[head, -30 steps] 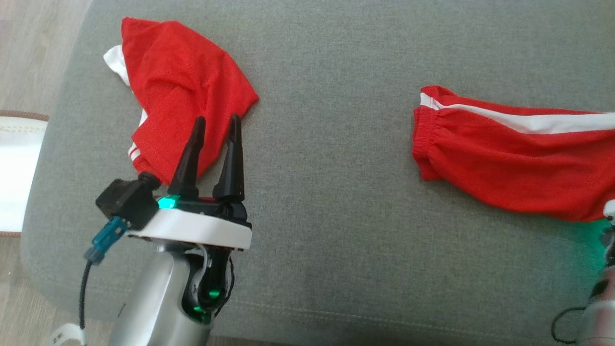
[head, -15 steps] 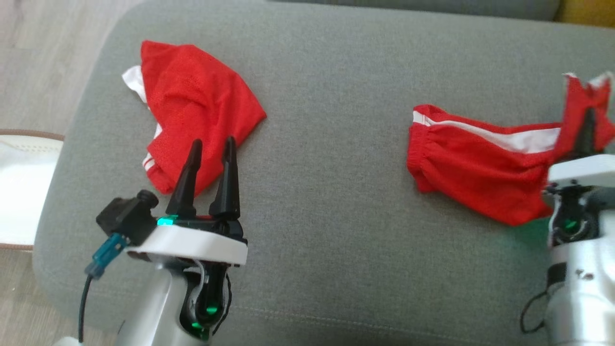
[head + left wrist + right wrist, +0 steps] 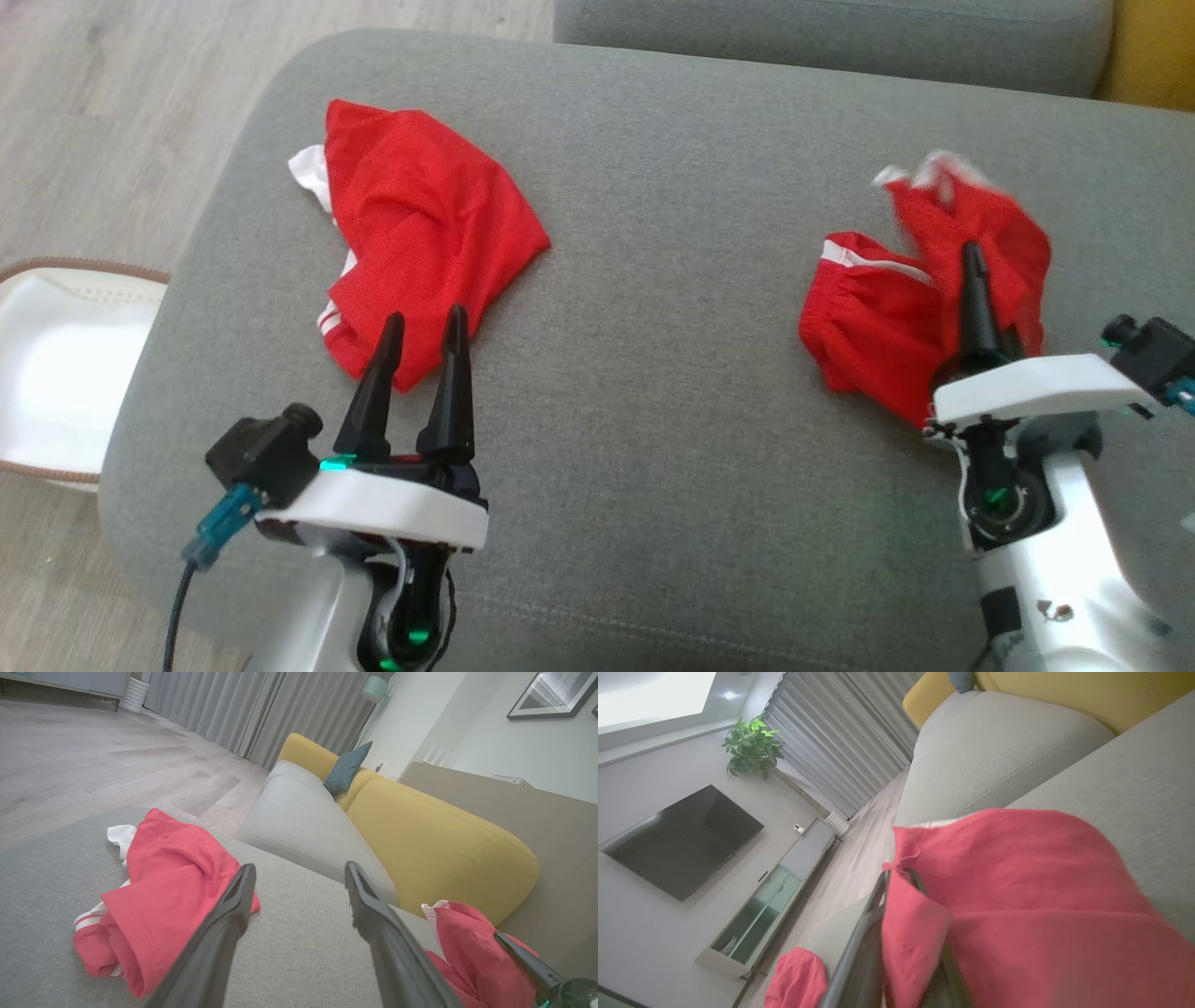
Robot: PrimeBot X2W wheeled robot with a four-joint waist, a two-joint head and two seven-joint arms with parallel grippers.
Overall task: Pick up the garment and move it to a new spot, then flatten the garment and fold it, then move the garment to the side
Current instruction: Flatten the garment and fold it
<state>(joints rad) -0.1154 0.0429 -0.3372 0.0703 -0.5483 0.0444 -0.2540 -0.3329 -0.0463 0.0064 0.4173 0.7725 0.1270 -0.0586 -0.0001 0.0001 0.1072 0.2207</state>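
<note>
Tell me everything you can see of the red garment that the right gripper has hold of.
The red garment looks like thin, soft fabric with a white side stripe and a gathered elastic band at its left end. The right gripper is shut on one edge, holding that part raised and draped over its fingers; the white-trimmed top is blurred. The rest lies crumpled on the grey cushion.

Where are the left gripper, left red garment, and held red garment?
left gripper (image 3: 426,315): head view, midway between its open fingertips.
left red garment (image 3: 420,219): head view, middle of the cloth.
held red garment (image 3: 868,319): head view, gathered lower part.
</note>
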